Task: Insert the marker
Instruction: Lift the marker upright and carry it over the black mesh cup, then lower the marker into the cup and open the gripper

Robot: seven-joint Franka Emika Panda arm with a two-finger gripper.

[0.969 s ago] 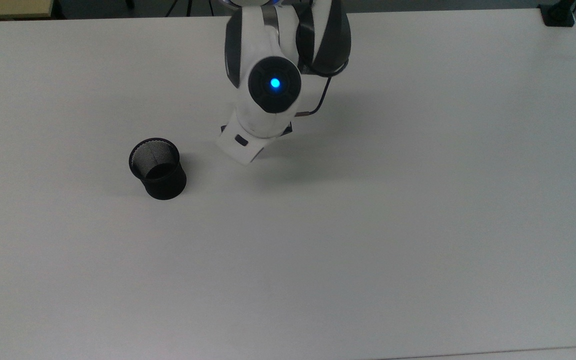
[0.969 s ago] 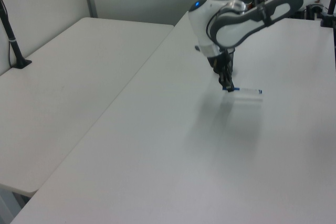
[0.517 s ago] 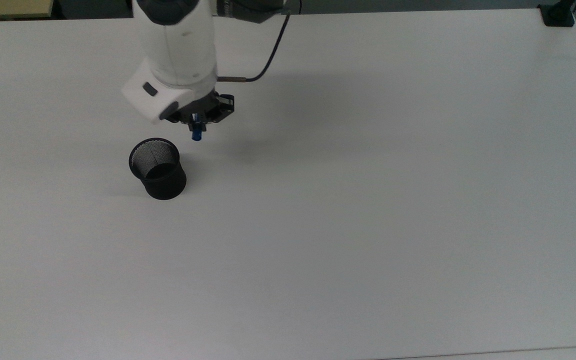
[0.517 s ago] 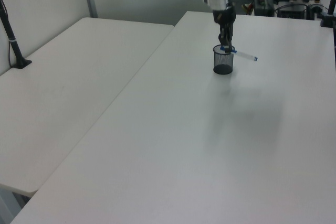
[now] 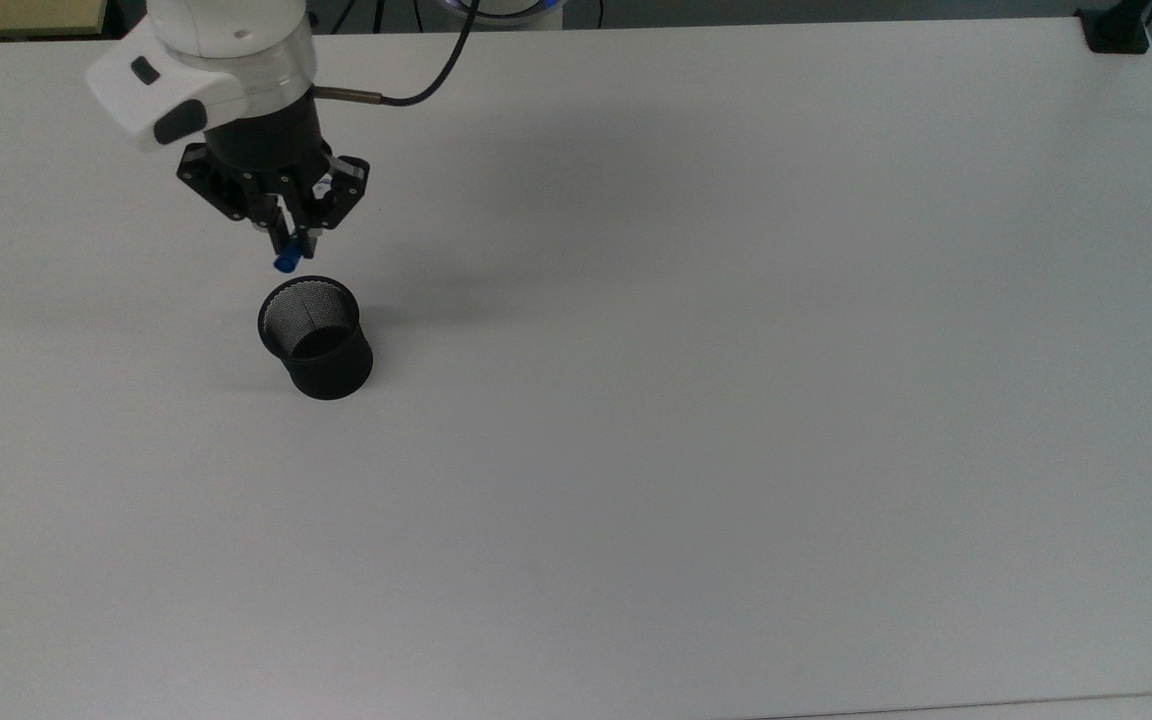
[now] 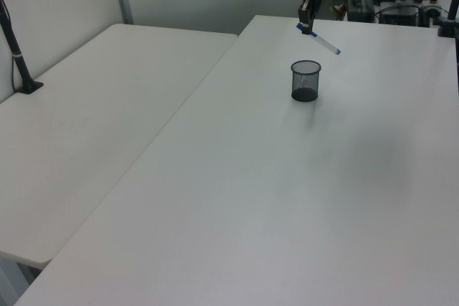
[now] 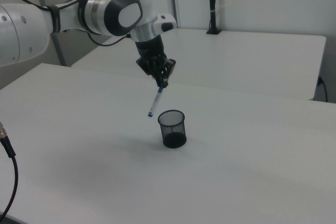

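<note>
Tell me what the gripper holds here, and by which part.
The gripper holds the marker by its blue-capped upper end; the barrel hangs tilted beside the black mesh cup.

Arm (image 7: 79,17) enters from the right view's left, white w/ grey joints, reaching over a white table (image 7: 252,171). Gripper (image 7: 161,81) points down, fingers closed on upper end of the marker (image 7: 155,99). Marker hangs tilted, lower blue tip toward the right view's left, clear of table. Black mesh cup (image 7: 172,128) stands upright on table, just below and to the right view's right of marker tip; not touching. Second table (image 7: 273,56) behind, w/ black post (image 7: 211,1) on it.
</note>
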